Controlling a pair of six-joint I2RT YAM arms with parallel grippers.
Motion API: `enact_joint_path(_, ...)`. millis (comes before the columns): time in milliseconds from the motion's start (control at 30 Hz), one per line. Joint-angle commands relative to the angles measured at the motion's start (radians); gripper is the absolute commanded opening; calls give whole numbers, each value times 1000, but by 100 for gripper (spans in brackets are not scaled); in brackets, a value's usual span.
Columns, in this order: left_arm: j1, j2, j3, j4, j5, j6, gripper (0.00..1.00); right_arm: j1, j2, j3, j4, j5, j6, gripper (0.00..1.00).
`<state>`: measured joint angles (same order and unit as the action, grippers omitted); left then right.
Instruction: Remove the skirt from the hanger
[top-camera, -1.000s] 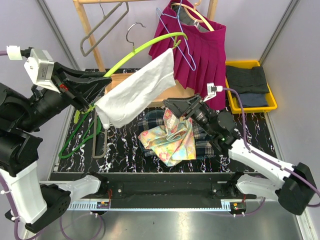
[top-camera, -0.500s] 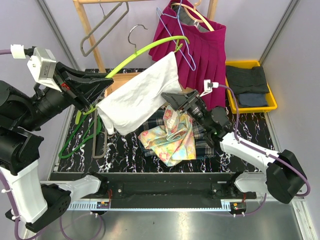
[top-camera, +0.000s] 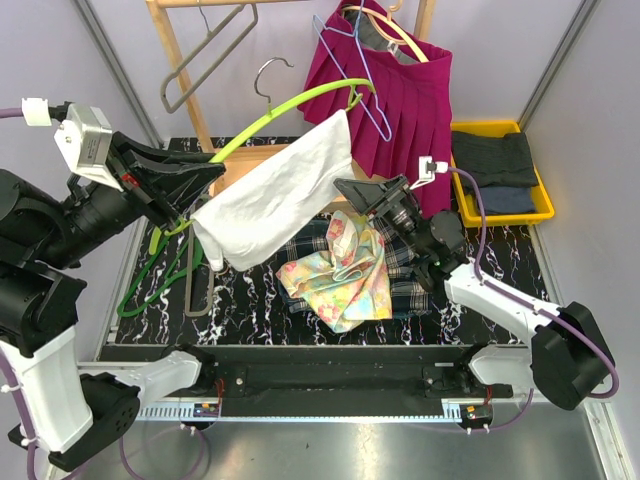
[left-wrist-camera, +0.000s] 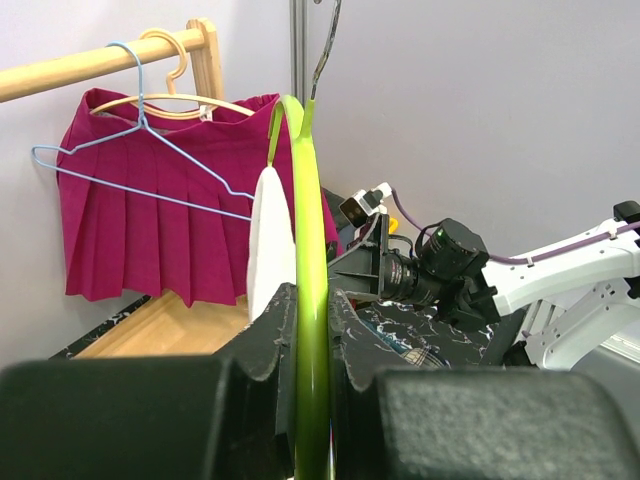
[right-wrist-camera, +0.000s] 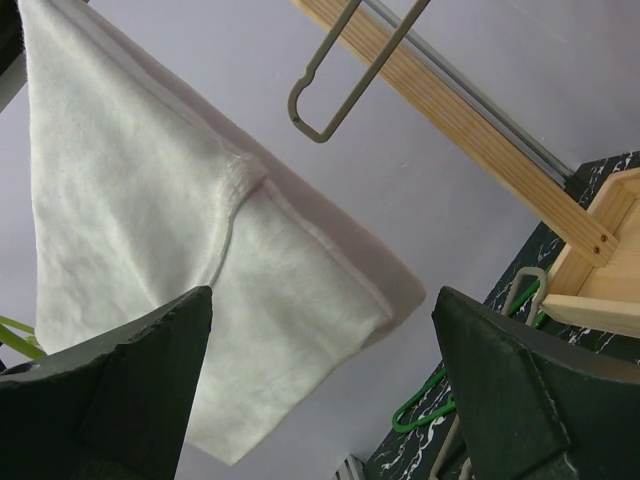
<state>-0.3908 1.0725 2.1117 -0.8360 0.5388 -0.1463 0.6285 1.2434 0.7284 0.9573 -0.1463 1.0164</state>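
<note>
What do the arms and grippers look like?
Both arms have white links and black joints, the left arm and the right arm, with purple cables trailing along each. The left gripper and right gripper are black with broad wedge-shaped fingers.

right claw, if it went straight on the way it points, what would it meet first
Most likely the white skirt hanging off the green hanger; depth is hard to judge.

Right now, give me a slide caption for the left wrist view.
The left fingers clamp a lime-green hanger carrying a white skirt; a magenta pleated skirt hangs behind.
</note>
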Motion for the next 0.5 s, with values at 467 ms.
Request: enact_joint_path(467,7,-31,-13,120,-23,4,0,-64,28,62,86,-76,34,67)
